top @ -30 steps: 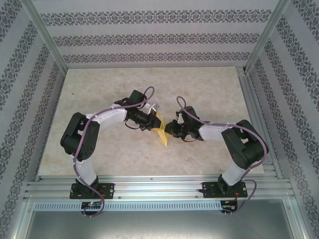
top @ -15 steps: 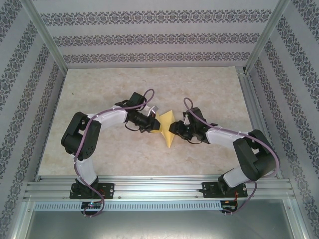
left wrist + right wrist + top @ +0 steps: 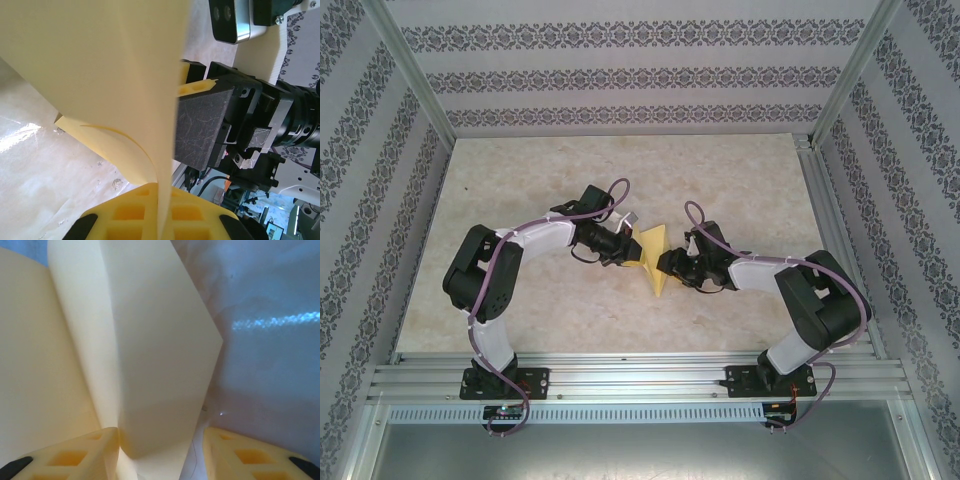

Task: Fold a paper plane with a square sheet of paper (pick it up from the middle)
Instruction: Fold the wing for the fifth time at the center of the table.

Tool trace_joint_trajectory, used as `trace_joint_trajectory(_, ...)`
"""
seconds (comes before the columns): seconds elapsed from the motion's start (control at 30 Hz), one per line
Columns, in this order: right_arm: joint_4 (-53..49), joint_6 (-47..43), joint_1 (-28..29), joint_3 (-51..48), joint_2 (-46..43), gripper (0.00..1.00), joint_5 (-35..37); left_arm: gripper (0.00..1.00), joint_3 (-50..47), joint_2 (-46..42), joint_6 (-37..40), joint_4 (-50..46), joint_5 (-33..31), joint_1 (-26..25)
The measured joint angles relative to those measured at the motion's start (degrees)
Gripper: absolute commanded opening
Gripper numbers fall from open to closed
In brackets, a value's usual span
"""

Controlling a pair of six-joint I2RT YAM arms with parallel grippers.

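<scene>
A pale-yellow paper sheet [image 3: 653,245], thin, plain and already partly folded into a pointed shape, is held upright in the air between two black robot arms, above the middle of a beige marbled tabletop [image 3: 520,180].

The left gripper [image 3: 628,250] is clamped on one edge of the sheet. In the left wrist view the paper is seen pinched between its two yellow ribbed fingers [image 3: 125,215], with no gap left.

The right gripper [image 3: 668,265] is placed just beside the sheet on the other side. In the right wrist view its yellow fingers [image 3: 75,457] are seen standing apart, with a folded flap of paper rising between them. The flap lies against one finger, and a gap is seen at the other, so nothing is gripped there.

The step in hand is judged to be a mid-air fold or a re-grip, with the plane only partly formed. For the next move, the right fingers would need to be set squarely on the flap and closed along the intended crease, while the sheet is held taut and is not torn.

No brand, label or writing can be read anywhere; the paper is unmarked.
</scene>
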Motion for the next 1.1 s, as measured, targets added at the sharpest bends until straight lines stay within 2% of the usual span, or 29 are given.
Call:
trace_joint_trajectory(0.13,-0.5,-0.2,0.4,0.8,0.5,0.49,0.0,0.04,0.0,0.0,0.0,0.0,0.0,0.0)
trace_joint_trajectory(0.53,-15.3,-5.2,1.1,5.3,-4.4,0.54,8.7,0.04,0.0,0.0,0.0,0.0,0.0,0.0)
trace_joint_trajectory(0.77,-17.5,-6.7,2.4,8.2,-4.3,0.51,9.7,0.04,0.0,0.0,0.0,0.0,0.0,0.0)
trace_joint_trajectory(1.1,-17.0,-7.2,3.5,11.0,1.0,0.47,9.2,0.04,0.0,0.0,0.0,0.0,0.0,0.0)
